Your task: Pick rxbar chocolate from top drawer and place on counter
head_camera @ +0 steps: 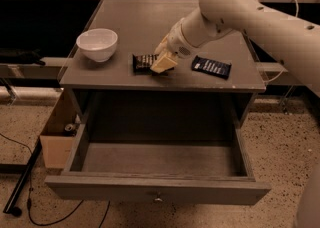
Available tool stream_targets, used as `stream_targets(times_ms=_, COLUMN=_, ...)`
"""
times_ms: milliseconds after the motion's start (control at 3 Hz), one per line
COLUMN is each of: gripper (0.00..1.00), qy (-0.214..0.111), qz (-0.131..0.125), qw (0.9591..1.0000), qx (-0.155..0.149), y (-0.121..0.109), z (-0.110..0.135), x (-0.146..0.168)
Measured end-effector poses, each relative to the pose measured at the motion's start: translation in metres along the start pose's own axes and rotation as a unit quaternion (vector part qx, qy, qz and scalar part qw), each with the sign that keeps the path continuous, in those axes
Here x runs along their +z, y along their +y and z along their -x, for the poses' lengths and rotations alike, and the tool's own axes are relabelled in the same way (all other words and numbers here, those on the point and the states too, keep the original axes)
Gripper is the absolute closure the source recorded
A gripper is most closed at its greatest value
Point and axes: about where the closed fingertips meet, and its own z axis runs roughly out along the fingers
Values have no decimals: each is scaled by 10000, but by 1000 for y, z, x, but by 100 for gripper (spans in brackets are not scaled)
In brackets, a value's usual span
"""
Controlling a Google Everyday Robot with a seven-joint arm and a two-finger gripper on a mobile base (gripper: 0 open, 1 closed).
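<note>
The rxbar chocolate [142, 62], a dark wrapper with pale lettering, lies flat on the counter [145, 19] near its front edge. My gripper [163, 62] is low over the bar's right end and covers it; the big white arm reaches in from the upper right. The top drawer [157, 189] is pulled fully out below the counter, with nothing visible inside and its small metal knob on the front panel.
A white bowl [97, 43] stands on the counter's left. A dark blue wrapped bar [211, 66] lies to the right of the gripper. A cardboard box [56, 144] and a cable [30, 172] are on the floor at the left.
</note>
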Motion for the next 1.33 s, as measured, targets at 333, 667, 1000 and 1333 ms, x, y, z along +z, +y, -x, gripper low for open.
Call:
stream_targets(times_ms=333, gripper=28, qy=0, qz=0, qw=10000, qx=0, y=0, z=0, x=0)
stream_targets(times_ms=667, gripper=5, qy=0, qz=0, qw=10000, qx=0, y=0, z=0, x=0)
stream_targets(times_ms=1000, gripper=0, qy=0, qz=1, qw=10000, qx=0, y=0, z=0, x=0)
stream_targets(times_ms=1333, gripper=0, qy=0, qz=1, qw=10000, qx=0, y=0, z=0, x=0)
